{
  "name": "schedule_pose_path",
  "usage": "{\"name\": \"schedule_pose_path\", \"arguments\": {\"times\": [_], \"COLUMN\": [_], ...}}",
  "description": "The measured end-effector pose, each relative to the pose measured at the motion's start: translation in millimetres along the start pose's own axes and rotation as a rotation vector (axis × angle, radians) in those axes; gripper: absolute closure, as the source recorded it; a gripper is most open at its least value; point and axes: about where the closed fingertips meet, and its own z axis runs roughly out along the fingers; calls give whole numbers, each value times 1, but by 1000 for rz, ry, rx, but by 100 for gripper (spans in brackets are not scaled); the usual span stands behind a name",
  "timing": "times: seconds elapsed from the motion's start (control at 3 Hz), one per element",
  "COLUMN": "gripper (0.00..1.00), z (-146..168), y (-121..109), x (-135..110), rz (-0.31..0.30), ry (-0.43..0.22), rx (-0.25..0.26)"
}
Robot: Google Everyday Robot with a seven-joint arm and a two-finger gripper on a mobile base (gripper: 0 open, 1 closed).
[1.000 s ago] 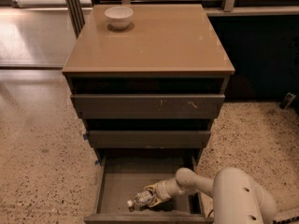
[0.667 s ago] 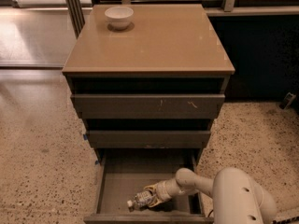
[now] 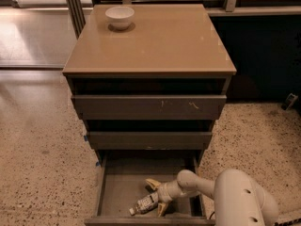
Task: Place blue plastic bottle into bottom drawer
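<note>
The bottom drawer (image 3: pixel 109 192) is pulled out, with a flat grey inside. The blue plastic bottle (image 3: pixel 144 204), clear with a white cap and a dark-printed label, lies on its side on the drawer floor near the front. My gripper (image 3: pixel 154 197) reaches into the drawer from the right on the white arm (image 3: pixel 235 197). Its two pale yellow fingers (image 3: pixel 152 184) are spread apart, one behind the bottle and one at its right end. The bottle rests on the drawer floor between them.
The two drawers above (image 3: pixel 148 107) are slightly out. A white bowl (image 3: pixel 119 17) stands at the back left of the tan cabinet top (image 3: pixel 160 41). Speckled floor lies on both sides of the cabinet.
</note>
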Motion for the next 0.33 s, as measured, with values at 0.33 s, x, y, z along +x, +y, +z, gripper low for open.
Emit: {"name": "schedule_pose_path", "arguments": {"times": [0.33], "gripper": [0], "z": [0], "y": [0], "x": [0], "rz": [0], "ry": [0], "rx": [0]}}
